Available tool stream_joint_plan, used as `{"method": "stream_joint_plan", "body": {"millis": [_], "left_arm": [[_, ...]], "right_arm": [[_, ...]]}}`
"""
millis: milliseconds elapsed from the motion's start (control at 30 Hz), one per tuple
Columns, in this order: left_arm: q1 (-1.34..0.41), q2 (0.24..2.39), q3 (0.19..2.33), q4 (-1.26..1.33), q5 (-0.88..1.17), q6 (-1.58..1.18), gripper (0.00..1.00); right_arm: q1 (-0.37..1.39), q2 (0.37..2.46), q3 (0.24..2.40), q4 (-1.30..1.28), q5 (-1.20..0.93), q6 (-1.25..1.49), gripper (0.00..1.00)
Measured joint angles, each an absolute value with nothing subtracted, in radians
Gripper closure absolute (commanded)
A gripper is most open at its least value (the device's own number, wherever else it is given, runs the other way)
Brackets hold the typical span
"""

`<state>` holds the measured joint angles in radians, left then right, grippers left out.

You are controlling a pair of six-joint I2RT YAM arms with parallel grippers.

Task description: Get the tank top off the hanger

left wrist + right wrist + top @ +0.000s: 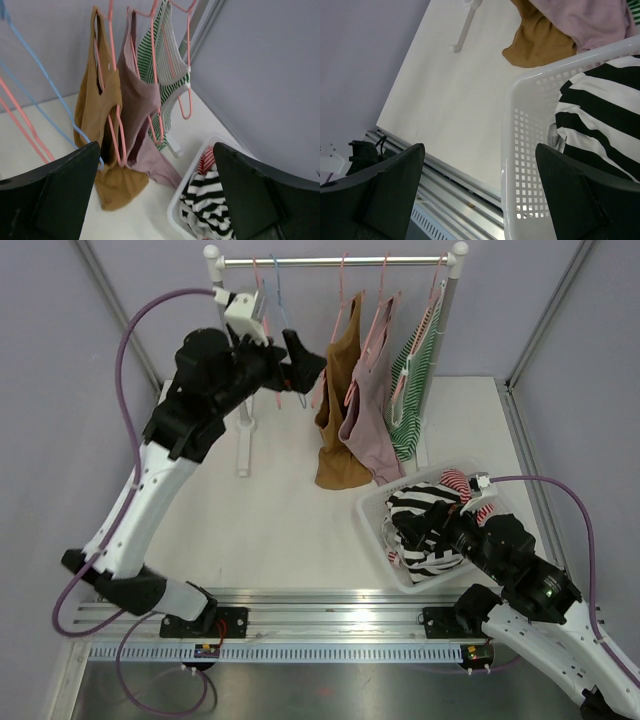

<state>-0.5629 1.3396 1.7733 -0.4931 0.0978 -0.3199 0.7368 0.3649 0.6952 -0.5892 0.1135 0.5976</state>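
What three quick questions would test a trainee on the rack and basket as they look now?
1. True or false: the brown tank top hangs between the mauve tank top and the green-striped tank top.
2. What lies on top in the white basket? A) a black-and-white striped garment B) a blue hanger C) a folded towel
3. Fill in: ___ tank tops hang on pink hangers from the rail.
Key: 1 false, the brown one is at the left end of the three in the top view. 2 A. 3 three.
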Motion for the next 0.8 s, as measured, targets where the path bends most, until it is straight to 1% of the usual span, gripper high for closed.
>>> {"method": "stream_joint_plan", "body": {"millis": [133,233,333,367,433,467,500,600,633,700,800], "left_arm": [[-0.562,1.614,2.080,-0.479,0.091,-0.241,0.01],[-0.562,1.785,2.249,-0.463,0.069,-0.185,0.01],[-0.562,1.888,2.304,-0.447,0.044,-0.143,0.11],[-0.562,1.925,2.313,-0.439,0.033,-0.125,0.18],[-0.562,1.968,2.324,-0.435,0.021,-0.108,0.25],[-0.561,1.993,2.333,-0.431,0.014,-0.101,0.31],[-0.561,2.013,2.340,-0.430,0.008,-0.096,0.44],[-0.561,2.066,2.365,-0.424,-0.018,-0.075,0.62],[-0.561,2.075,2.368,-0.424,-0.026,-0.070,0.70],[-0.561,2.082,2.369,-0.425,-0.039,-0.059,0.70],[-0.561,2.082,2.383,-0.419,-0.052,-0.049,0.78]], "right_arm": [[0.736,0.374,0.695,-0.588,0.044,0.602,0.02],[0.736,0.379,0.695,-0.600,0.000,0.607,0.03],[0.736,0.363,0.695,-0.626,-0.042,0.615,0.03],[0.736,0.350,0.695,-0.634,-0.053,0.619,0.04],[0.736,0.320,0.695,-0.644,-0.073,0.626,0.04],[0.736,0.306,0.696,-0.652,-0.077,0.629,0.05],[0.736,0.296,0.696,-0.659,-0.083,0.631,0.05],[0.736,0.271,0.701,-0.687,-0.099,0.636,0.05],[0.736,0.264,0.701,-0.696,-0.100,0.637,0.05],[0.736,0.249,0.701,-0.707,-0.099,0.638,0.06],[0.736,0.239,0.701,-0.707,-0.100,0.639,0.06]]}}
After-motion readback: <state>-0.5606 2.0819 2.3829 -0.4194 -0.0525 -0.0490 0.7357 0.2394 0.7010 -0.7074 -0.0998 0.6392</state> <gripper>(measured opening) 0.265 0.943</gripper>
